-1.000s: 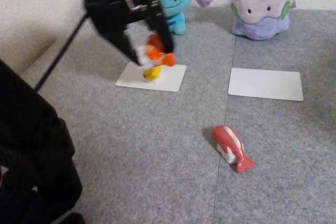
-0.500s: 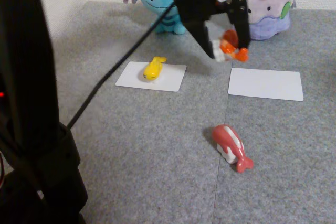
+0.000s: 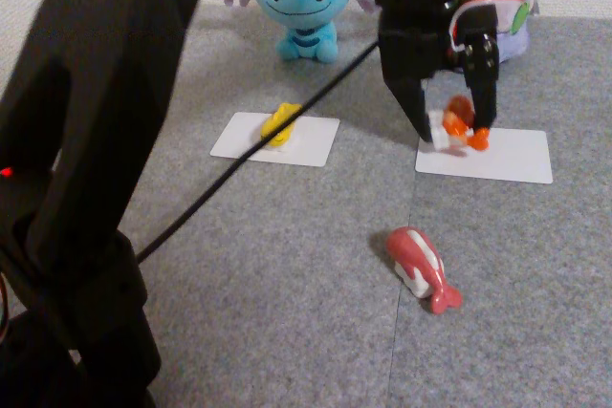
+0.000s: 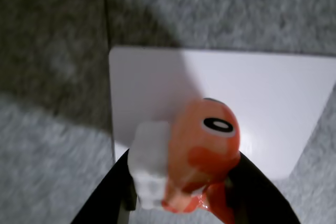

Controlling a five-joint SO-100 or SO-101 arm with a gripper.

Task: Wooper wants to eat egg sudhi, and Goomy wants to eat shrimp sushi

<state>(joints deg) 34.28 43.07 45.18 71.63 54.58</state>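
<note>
**A:** Fixed view first: a second ago the pincer (image 3: 457, 133) was over by the left card (image 3: 275, 139) with the shrimp (image 3: 459, 121) in it, right above the egg (image 3: 279, 123). Half a second ago it was mid-swing in front of Goomy (image 3: 505, 28). Now it hangs low over the near-left corner of the right card (image 3: 484, 154), shrimp clamped between the two fingers. Whether the toy is touching the card, I can't tell from here.

**B:** And the egg didn't budge? (it's half behind the cable now)

**A:** Same spot on the left card, in front of Wooper (image 3: 304, 9). So I'd call that half done. The red-and-white toy (image 3: 421, 268) hasn't moved on the worktop either.

**B:** Wrist view?

**A:** Shrimp (image 4: 198, 156) fills the middle, black eye up, rice base to the left, dark fingers snug on both sides. Card (image 4: 262, 98) sits right beneath it, left edge just beside the toy.

**B:** So pretty much lower and let go.

**A:** My guess too. Only worry: it's near the card's edge.
</note>
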